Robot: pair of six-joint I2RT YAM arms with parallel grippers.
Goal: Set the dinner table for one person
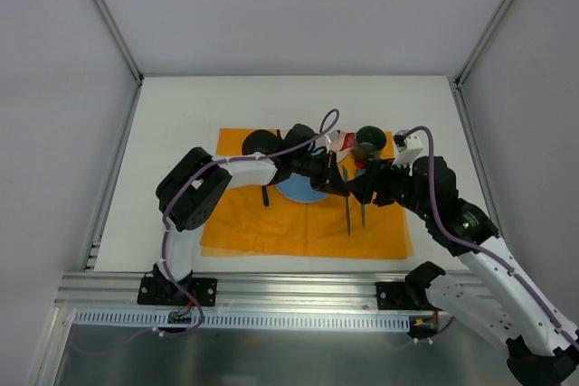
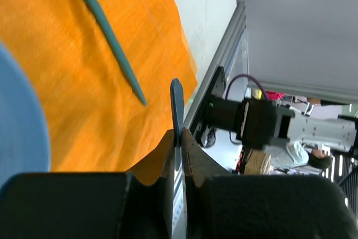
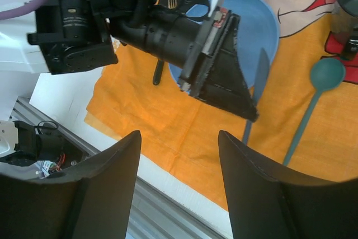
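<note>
Between the fingers of my left gripper (image 2: 178, 138) the knife (image 2: 177, 96) was pinched tight, and its rounded end stuck out past my fingertips. I could not tell whether it touched the cloth. Beneath that hand spread the orange placemat (image 2: 84, 82). The placemat lay on the dinner table (image 1: 181, 115), whose white top showed past the cloth's edges all around both of my hands. Just beside the knife, on the side toward my right gripper (image 3: 179, 177), lay the teal spoon (image 3: 327, 74), roughly parallel to the knife and apart from it. On the other side of my left hand sat the blue plate (image 3: 265, 23), close by the gripper. Beyond the plate a dark fork (image 3: 158, 74) lay on the cloth. My right gripper hovered near the left one, over the right-hand part of the placemat, and its jaws stood apart with nothing between them.
</note>
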